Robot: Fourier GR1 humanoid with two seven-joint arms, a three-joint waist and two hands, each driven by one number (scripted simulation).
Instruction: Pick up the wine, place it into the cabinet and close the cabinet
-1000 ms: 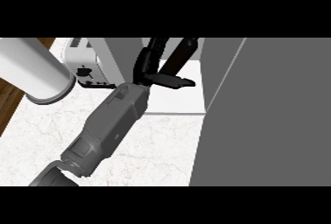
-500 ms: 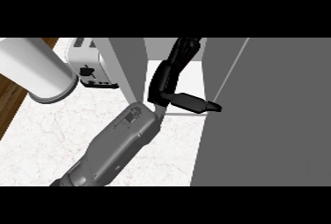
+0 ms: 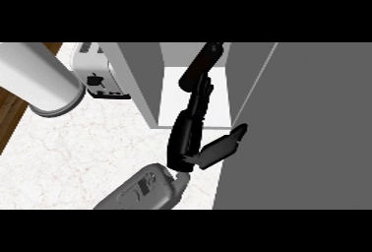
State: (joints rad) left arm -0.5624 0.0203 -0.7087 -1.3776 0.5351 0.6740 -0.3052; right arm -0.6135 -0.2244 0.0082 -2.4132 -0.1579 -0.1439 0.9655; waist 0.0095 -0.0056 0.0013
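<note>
The wine bottle [image 3: 208, 55], dark and slim, is inside the cabinet at the back of its white shelf [image 3: 171, 93]. My left hand [image 3: 186, 140] reaches in from below. Its fingers [image 3: 198, 101] are straight and point at the bottle, and their tips come up to its near end. The thumb [image 3: 227, 141] sticks out to the right, towards the door. The hand is open, and I cannot tell whether the fingertips still touch the bottle. The cabinet door [image 3: 298, 123] stands open as a big grey panel on the right. My right hand is not in view.
The cabinet's grey left wall [image 3: 139, 83] stands close beside the hand. A toaster [image 3: 102, 78] sits left of it on the marble counter [image 3: 65, 152]. A large pale cylinder [image 3: 33, 78] fills the upper left. The counter ends at the far left over wooden floor [image 3: 11, 115].
My left hand has drawn back towards me out of the cabinet and its fingers have straightened. The wine bottle has stayed inside on the shelf. The door has not moved.
</note>
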